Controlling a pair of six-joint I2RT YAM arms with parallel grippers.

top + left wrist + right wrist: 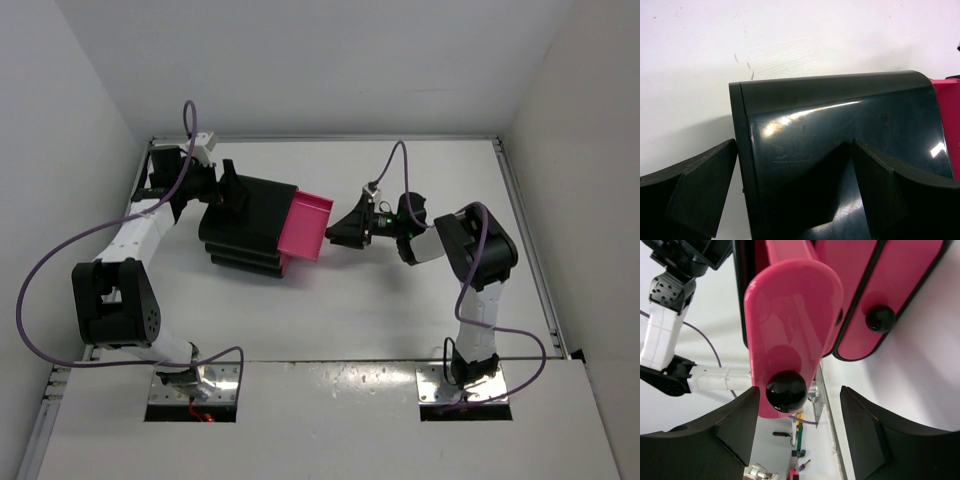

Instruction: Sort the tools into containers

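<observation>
Your left gripper (228, 193) is spread open over the back edge of the black unit (248, 232), which sits left of centre on the bench (400, 300). One pink drawer (306, 226) juts out rightward. Your right gripper (342, 232) is open, fingers flanking that drawer's knob (786, 391).

there was one black drawer unit (245, 228) left of centre in the overhead view; three pink drawers (790, 315) sat in it, one pulled out, two shut; two round black knobs (786, 391) showed plainly, a third mostly hidden; two arms (125, 240); two grippers, the left gripper (228, 192) at upper left, the right gripper (345, 232) at centre; two purple cables (187, 118).
</observation>
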